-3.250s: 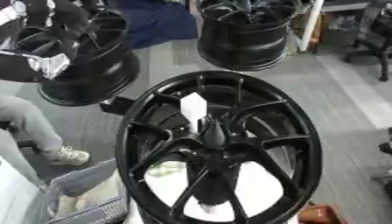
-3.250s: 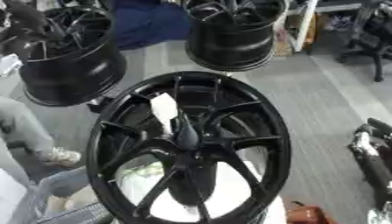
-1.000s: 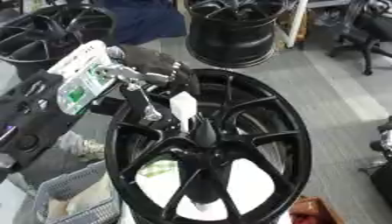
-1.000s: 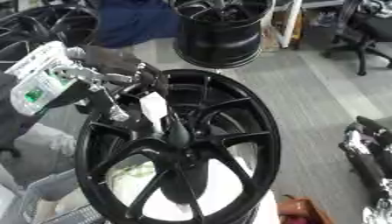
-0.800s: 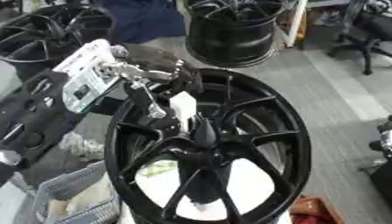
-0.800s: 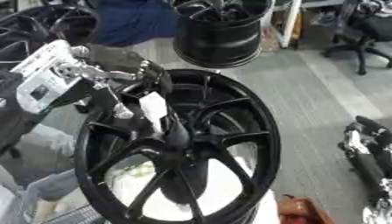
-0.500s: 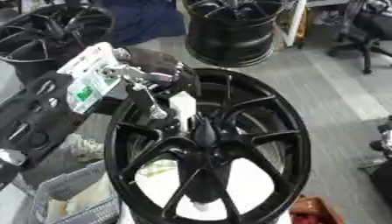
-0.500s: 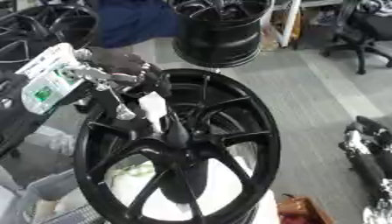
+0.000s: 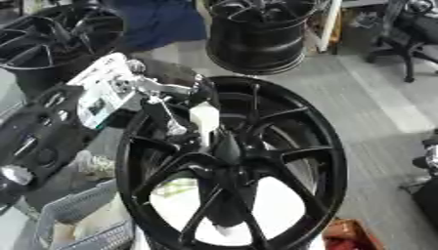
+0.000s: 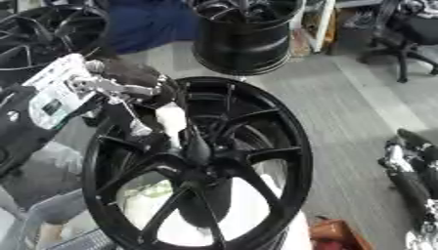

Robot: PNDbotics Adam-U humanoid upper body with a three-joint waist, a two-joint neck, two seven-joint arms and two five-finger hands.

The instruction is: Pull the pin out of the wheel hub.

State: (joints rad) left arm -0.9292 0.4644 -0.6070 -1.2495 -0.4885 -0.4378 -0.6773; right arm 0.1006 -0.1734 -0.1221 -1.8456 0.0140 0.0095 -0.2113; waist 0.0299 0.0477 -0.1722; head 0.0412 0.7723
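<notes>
A large black wheel rim point(image 9: 329, 161) stands tilted in the middle of both views, spokes meeting at a dark hub point(image 9: 229, 151). A white pin point(image 9: 205, 122) sticks up out of the hub toward the upper left. My left hand point(image 9: 175, 95) reaches in from the left, behind a white and silver forearm plate point(image 9: 102, 90). Its dark fingers curl over the pin's top, and a silver finger lies along the pin's left side. My right hand point(image 10: 402, 156) shows only as a black and silver shape at the right edge, well away from the wheel.
Another black rim point(image 9: 256, 34) stands behind the wheel, and a third rim point(image 9: 47, 39) sits at the back left. An office chair point(image 9: 410, 34) is at the back right. A grey basket point(image 9: 77, 219) lies at the lower left, and an orange-brown thing point(image 9: 346, 237) at the lower right.
My left hand came in from the left, still at the upper left 3.2 s ago. Over the last second it has edged right until its fingers close at the pin's top. The pin still sits in the hub.
</notes>
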